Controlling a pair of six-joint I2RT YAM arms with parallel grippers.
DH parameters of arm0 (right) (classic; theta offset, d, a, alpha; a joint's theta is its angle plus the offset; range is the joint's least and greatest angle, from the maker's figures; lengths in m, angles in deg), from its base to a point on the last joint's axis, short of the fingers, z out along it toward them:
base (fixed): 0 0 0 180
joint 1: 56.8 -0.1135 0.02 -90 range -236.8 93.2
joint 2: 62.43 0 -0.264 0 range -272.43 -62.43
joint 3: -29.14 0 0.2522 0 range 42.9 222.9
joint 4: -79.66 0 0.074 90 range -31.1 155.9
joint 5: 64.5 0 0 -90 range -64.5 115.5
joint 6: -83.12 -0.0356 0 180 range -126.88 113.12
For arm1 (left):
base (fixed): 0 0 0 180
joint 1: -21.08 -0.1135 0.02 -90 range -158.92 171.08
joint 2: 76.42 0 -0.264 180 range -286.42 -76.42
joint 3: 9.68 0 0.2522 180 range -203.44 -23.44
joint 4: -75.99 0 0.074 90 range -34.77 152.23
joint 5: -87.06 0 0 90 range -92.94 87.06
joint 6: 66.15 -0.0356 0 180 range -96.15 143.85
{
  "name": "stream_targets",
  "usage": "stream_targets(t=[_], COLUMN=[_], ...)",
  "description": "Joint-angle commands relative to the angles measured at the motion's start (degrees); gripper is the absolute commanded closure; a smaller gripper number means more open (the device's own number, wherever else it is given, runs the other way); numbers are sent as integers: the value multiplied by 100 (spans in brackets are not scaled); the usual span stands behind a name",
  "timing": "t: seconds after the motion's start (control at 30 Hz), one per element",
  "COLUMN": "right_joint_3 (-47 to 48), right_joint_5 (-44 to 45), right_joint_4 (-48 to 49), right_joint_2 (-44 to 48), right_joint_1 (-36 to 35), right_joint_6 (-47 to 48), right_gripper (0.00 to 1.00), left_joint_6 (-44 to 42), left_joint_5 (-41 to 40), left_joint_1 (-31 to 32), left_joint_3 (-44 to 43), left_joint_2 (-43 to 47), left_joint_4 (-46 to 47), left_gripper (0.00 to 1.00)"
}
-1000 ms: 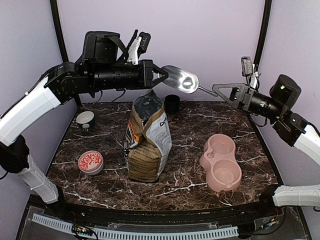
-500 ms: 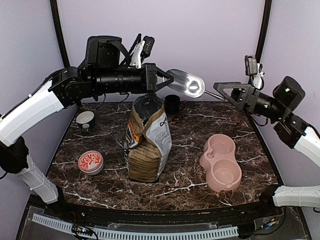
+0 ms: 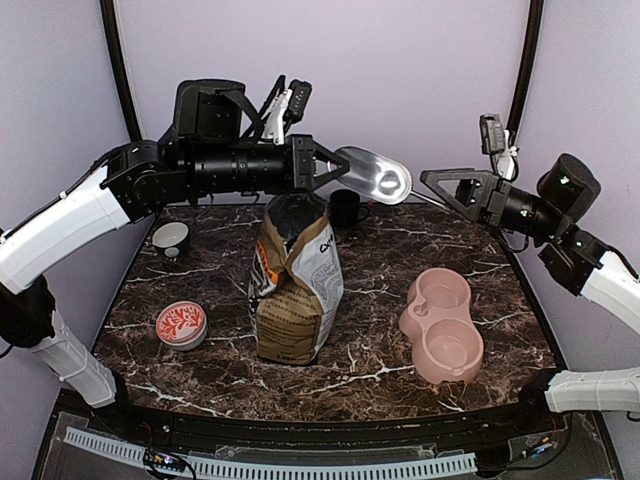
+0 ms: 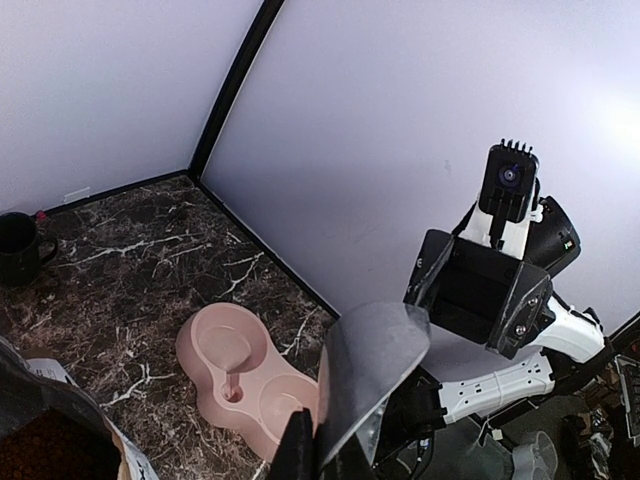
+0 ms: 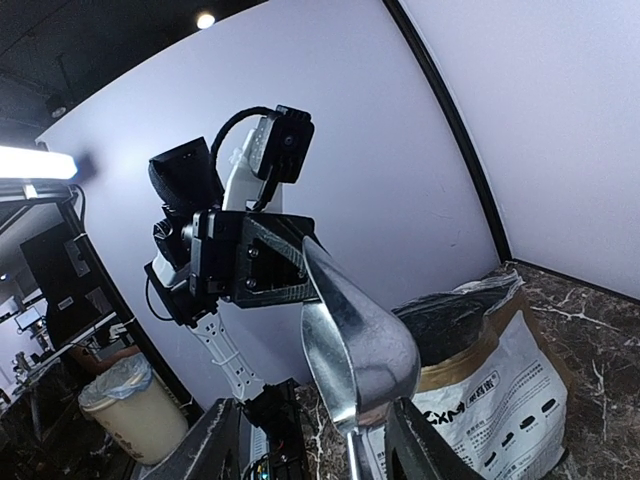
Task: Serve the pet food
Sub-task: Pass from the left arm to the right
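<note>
My left gripper (image 3: 325, 165) is shut on the rim of a shiny metal scoop (image 3: 376, 174), held high over the open paper bag (image 3: 295, 285). From the left wrist the scoop's (image 4: 370, 365) back side fills the lower middle, above the pink double bowl (image 4: 240, 370). The scoop's thin handle points right, towards my right gripper (image 3: 440, 186). That gripper (image 5: 320, 450) is open, its fingers (image 5: 215, 440) standing either side of the handle without touching it. The scoop (image 5: 365, 335) looks empty. Pet food (image 4: 45, 450) shows as a brown patch inside the bag.
The pink double bowl (image 3: 445, 325) sits at the right of the marble table. A black mug (image 3: 345, 208) stands behind the bag. At the left are a small dark bowl (image 3: 171, 238) and a red patterned bowl (image 3: 181, 324).
The left arm has carried the scoop a little to the right. My right gripper has stayed by the handle, and its jaws have narrowed.
</note>
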Motion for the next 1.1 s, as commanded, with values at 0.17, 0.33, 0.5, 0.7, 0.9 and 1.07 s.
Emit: stream_targets(t=[0.17,0.33,0.5,0.7,0.9,1.07], right_joint_3=[-133,-219,-185,-147,1,156], right_joint_5=[48,471,343,20,-37,-144], right_joint_4=[-45,-276,-206,171,253,342], right_joint_2=[51,177,120,-32,-127,-214], right_joint_1=[7,10,8,-4,-45,-164], right_joint_6=[111,320,304,76,42,58], right_gripper=[55,50,40,47,54,57], left_joint_6=[70,150,209,222,249,250], left_joint_5=[-29,-72,63,-44,-24,-49], left_joint_1=[-20,-20,-20,-27,-29,-38], left_joint_3=[268,415,538,588,589,576], left_joint_2=[452,542,634,630,543,512], left_joint_4=[621,831,1089,1051,1032,1015], left_gripper=[100,100,100,100,100,100])
